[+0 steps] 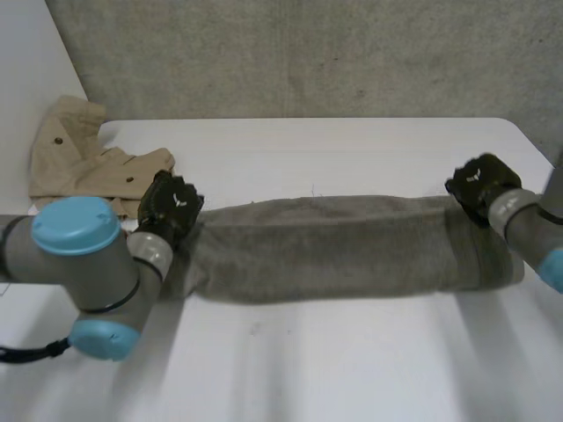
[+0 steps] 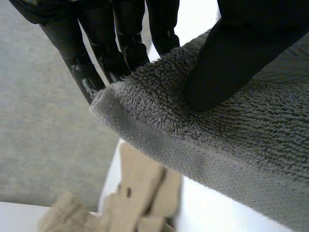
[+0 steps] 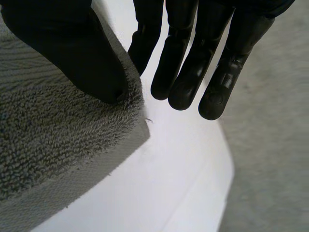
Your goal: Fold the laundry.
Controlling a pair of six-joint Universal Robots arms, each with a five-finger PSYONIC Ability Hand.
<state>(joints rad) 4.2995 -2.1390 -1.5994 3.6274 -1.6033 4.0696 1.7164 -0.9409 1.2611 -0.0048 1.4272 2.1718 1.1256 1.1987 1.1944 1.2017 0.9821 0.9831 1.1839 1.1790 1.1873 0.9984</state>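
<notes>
Left hand (image 1: 171, 204) pinches the 9 o'clock end of grey towel (image 1: 334, 246), thumb on top; right hand (image 1: 479, 185) pinches its 3 o'clock corner. Towel spans mid white table (image 1: 352, 360). Beige garment (image 1: 79, 163) heaped at 10 o'clock, just beside left hand.

The towel (image 1: 343, 246) is showing a plain, dull grey-brown, and its looped pile is carrying no print. Its hem band is reading as a smoother, slightly paler grey strip. At the towel's two ends, the left hand (image 1: 170, 204) and the right hand (image 1: 479, 183) are showing matt black. The counter (image 1: 352, 360) under the towel is appearing plain white. Just beyond the towel's end by the left hand, a garment (image 1: 79, 163) is showing sandy beige, dotted with a few small dark buttons. The left arm (image 1: 53, 259) near that same end is showing mid grey with light-blue caps. Behind the towel, the wall (image 1: 308, 53) is looking a mottled, speckled grey.
</notes>
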